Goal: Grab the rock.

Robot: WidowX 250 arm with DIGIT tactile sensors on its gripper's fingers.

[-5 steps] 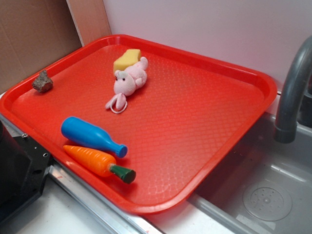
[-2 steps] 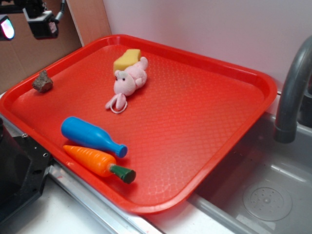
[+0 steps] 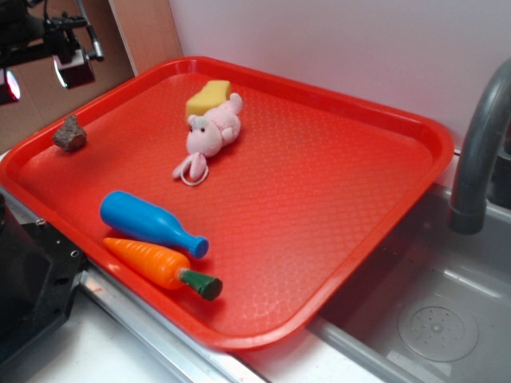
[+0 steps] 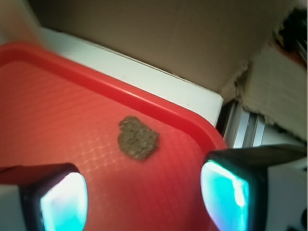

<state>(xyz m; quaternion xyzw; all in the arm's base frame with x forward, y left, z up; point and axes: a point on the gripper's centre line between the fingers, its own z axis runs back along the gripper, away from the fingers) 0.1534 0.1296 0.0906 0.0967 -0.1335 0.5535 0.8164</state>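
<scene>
A large red plastic tray [image 3: 335,199] is resting on a surface beside a grey sink [image 3: 423,311], and it is holding every loose item. The small rough grey-brown rock [image 3: 70,134] is sitting alone near the tray's far left corner, just inside the raised rim, well apart from the rest. Near the back edge, a yellow sponge block [image 3: 207,97] is lying touching a pink plush toy [image 3: 211,132]. Along the front left edge, a blue plastic bottle [image 3: 152,223] and an orange toy carrot [image 3: 160,265] are lying side by side, touching or almost touching.

The robot's black gripper [image 3: 36,76] is hanging in the air above the tray's corner, nearly over the rock. In the wrist view, the fingers [image 4: 57,199] are standing spread wide apart and gripping nothing, with the rock [image 4: 138,138] showing in the gap between them, a little ahead of them. This placement is likely lining the fingers up to straddle the stone before descending. The nearby rim is probably limiting room on that side.
</scene>
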